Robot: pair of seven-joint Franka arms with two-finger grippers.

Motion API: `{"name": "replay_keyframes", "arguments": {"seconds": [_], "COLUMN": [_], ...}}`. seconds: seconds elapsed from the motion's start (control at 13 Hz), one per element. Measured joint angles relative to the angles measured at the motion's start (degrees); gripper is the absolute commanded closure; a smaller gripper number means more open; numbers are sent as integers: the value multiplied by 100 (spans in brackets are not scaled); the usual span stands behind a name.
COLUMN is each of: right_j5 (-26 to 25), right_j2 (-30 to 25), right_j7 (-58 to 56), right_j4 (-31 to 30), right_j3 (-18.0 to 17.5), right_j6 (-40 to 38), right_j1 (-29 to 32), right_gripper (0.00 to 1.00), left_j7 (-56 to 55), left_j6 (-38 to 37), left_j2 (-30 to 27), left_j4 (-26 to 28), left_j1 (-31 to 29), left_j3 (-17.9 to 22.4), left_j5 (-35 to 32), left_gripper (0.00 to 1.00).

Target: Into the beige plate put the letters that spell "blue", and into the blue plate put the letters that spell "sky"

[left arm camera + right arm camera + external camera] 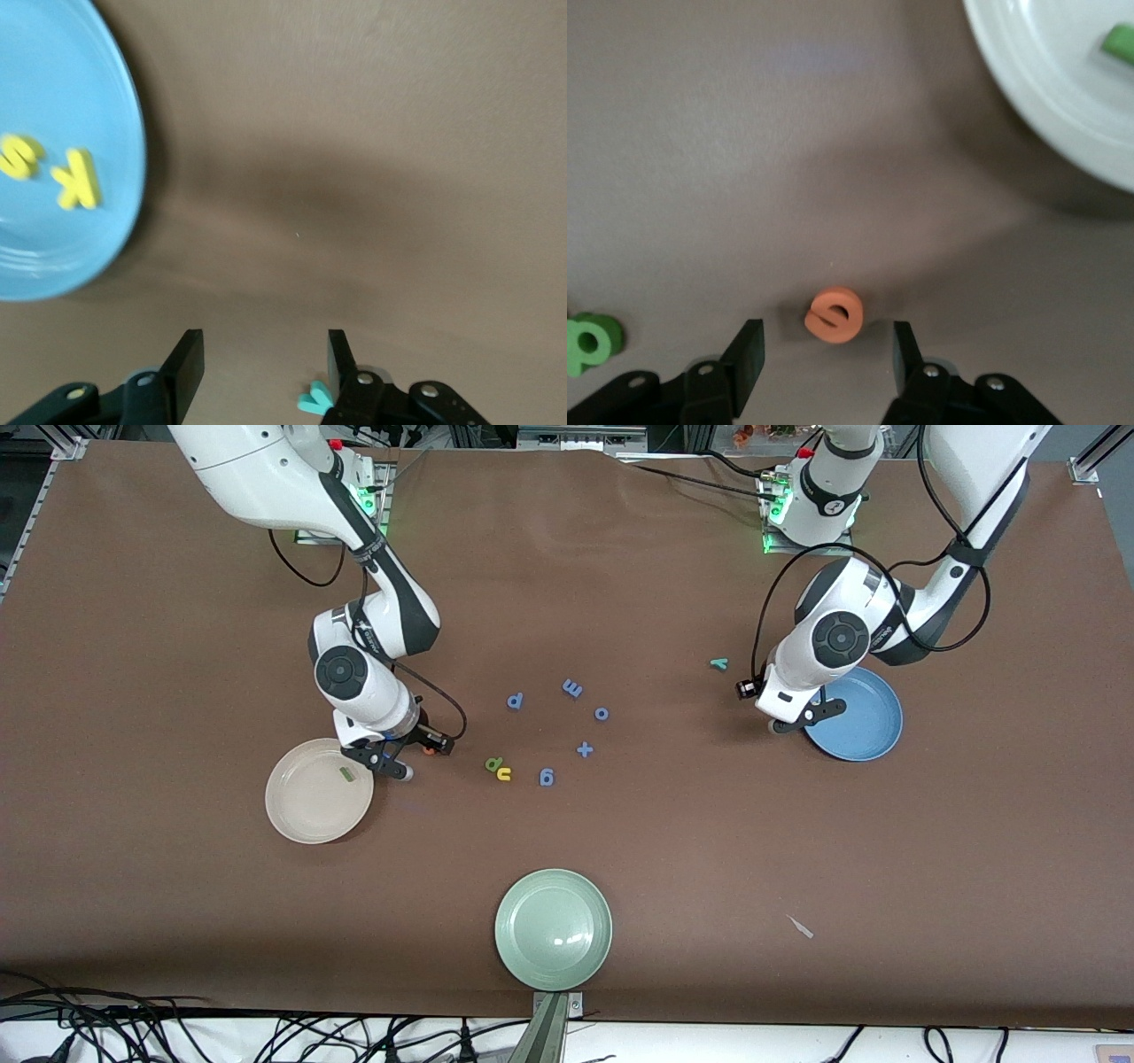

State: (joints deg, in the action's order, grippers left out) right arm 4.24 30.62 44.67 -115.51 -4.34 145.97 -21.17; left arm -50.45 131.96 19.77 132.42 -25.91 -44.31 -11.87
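**Letters part-sorted, both grippers low and spread**

Pale green plate (532,948) is sitting closest to the front camera, at six o'clock on the table, taking twelve as toward the robots' bases, three as the left arm's end and nine as the right arm's end. Its rim is nearly reaching the table's edge.

At nine o'clock the beige plate (301,815) is holding only the green "l" (346,774), which is lying near its rim at one o'clock. Just off that rim, at about two o'clock, the right gripper (827,335) is hanging low with its fingers spread, and the orange "e" (834,314) is lying flat on the table between them, with a gap showing on each side. Toward three o'clock from there, the green "b" (493,763) and yellow "u" (504,775) are lying side by side, touching.

At three o'clock the blue plate (873,731) is holding the yellow "s" (18,157) and yellow "k" (76,180) side by side. The left gripper (265,343) is hanging over bare table at the plate's nine o'clock rim, fingers spread and holding nothing. The teal "y" (718,662) is lying on the table near it, at about ten o'clock from the plate.

Five blue shapes (585,749) are scattered around the table's middle, well apart from every plate. A small pale scrap (800,926) is lying at five o'clock. Wide bare brown cloth is stretching around the plates toward the table's edges.
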Motion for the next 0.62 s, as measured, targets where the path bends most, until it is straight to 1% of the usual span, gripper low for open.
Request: {"name": "replay_keyframes", "arguments": {"seconds": [0.23, 0.31, 0.62], "right_j5": [0, -2, -144], "right_j2": [4, 7, 59], "right_j7": [44, 44, 41], "right_j4": [-11, -14, -54], "right_j3": [0, 7, 89], "right_j6": [14, 18, 144], "right_j1": [-61, -61, -60], "right_gripper": [34, 34, 34], "left_j7": [-845, -1198, -2246], "left_j6": [843, 965, 1219], "left_j2": [1, 0, -1], "left_j4": [586, 702, 888], "left_j1": [-18, -15, 13], "left_j3": [-40, -77, -192], "left_j5": [51, 52, 52], "left_gripper": [36, 35, 35]}}
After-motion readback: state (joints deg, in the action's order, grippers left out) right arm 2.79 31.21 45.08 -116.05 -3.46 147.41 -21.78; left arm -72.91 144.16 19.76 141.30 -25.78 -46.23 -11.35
